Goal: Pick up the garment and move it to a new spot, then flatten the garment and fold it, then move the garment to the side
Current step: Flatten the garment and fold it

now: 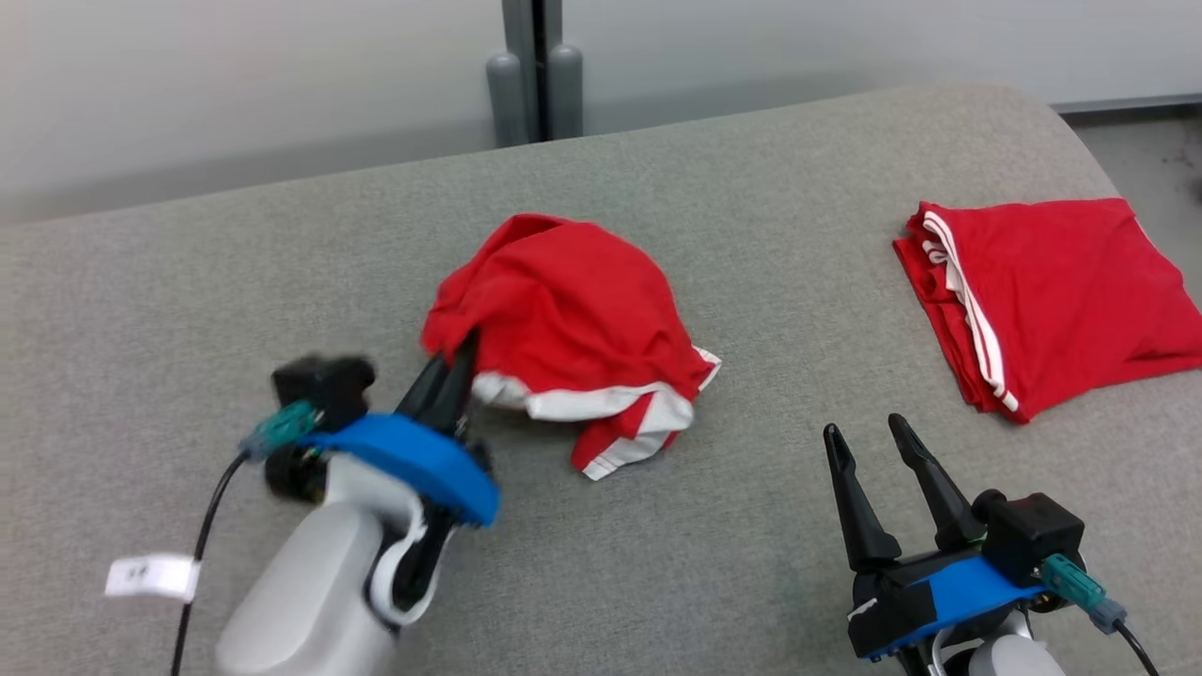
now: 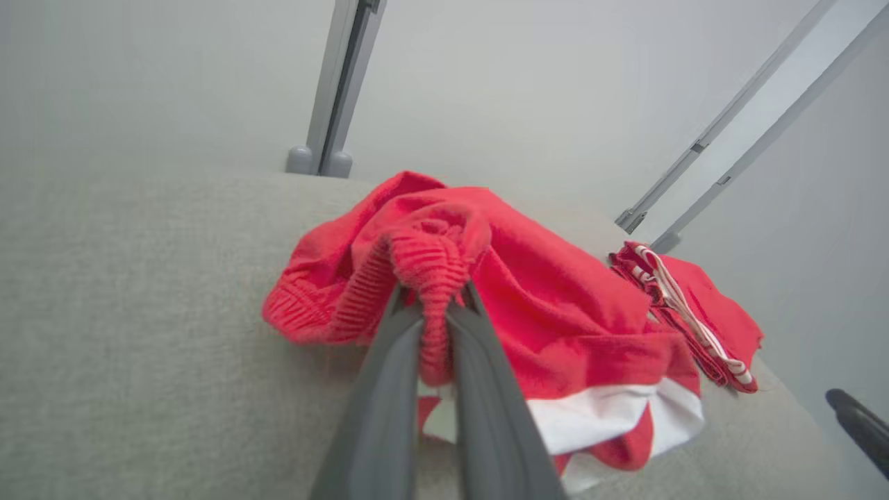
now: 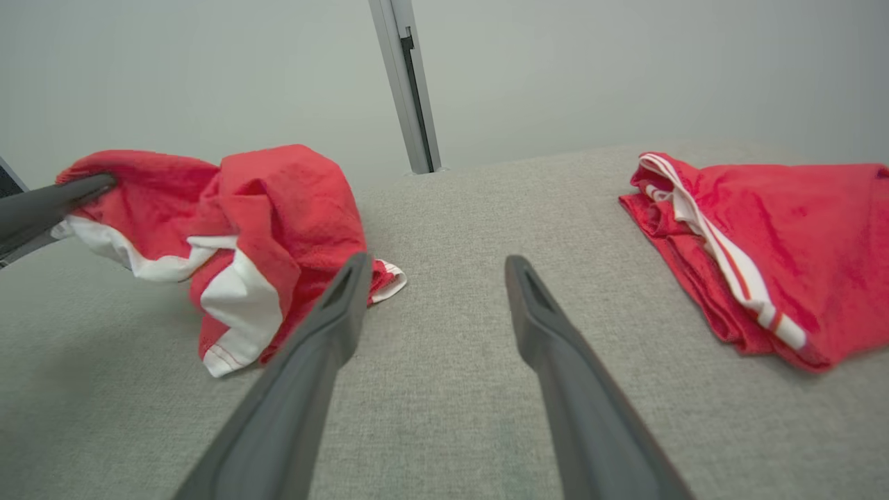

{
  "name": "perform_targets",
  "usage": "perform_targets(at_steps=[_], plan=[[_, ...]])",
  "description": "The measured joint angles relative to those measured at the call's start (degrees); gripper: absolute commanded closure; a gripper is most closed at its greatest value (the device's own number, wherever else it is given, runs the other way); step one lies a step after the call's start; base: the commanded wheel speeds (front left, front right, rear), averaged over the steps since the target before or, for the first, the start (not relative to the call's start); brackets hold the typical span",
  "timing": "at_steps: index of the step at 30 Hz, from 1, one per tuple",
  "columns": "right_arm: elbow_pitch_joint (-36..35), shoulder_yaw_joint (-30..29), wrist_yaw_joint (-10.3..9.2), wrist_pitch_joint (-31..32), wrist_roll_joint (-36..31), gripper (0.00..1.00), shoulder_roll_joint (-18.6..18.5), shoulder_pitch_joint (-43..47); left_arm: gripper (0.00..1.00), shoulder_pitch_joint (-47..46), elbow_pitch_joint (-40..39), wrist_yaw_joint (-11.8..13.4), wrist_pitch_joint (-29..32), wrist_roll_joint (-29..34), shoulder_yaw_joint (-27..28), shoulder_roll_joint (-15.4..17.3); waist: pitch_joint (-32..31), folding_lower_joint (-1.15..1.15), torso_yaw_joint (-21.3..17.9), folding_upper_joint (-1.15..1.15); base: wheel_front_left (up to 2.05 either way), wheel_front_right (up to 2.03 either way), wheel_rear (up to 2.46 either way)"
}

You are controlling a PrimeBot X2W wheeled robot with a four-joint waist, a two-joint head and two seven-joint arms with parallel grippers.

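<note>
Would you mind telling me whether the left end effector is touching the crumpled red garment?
Touching. In the left wrist view, the left end effector is shut on a ribbed fold of the crumpled red garment, pinching it.

The head camera looks forward and down across the grey surface (image 1: 657,582), with the left gripper (image 1: 458,359) and right gripper (image 1: 864,428) near its lower edge. The left wrist camera peers along its fingers (image 2: 378,417), close against the crumpled garment (image 1: 563,310). The right wrist camera rides low over the surface, farther back. All three share that garment, the folded garment (image 1: 1052,291) and the post (image 1: 535,75).
</note>
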Motion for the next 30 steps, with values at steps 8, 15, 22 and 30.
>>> perform_targets(at_steps=[8, 15, 22, 30], plan=[[0.3, -0.1, 0.00, 0.2, -0.1, 0.00, 0.0, 0.5, 1.00, -12.0, -5.7, 1.5, 2.5, 0.6, -3.9, -6.4, -2.5, -0.01, 2.2, 0.00, 0.00, 0.00, 0.00], [0.3, 0.4, 0.00, 0.6, -0.1, 0.00, 0.0, 0.7, 1.00, -19.7, -10.8, 6.8, -0.7, -7.5, -8.7, -7.4, -3.8, 0.00, 2.8, 0.00, 0.00, 0.00, 0.00], [-0.1, 0.2, 0.00, 0.5, 0.5, 0.00, 0.0, 0.9, 1.00, -16.6, -6.5, 12.7, -2.8, -9.2, -10.4, -5.8, -3.3, 0.00, 4.8, 0.00, 0.00, 0.00, 0.00], [0.1, -0.1, 0.00, 0.3, 1.0, 0.00, 0.0, 0.9, 1.00, -5.6, -1.8, 15.7, -2.7, -9.6, -9.1, 3.0, -2.6, 0.00, 8.9, 0.00, 0.00, 0.00, 0.00]])
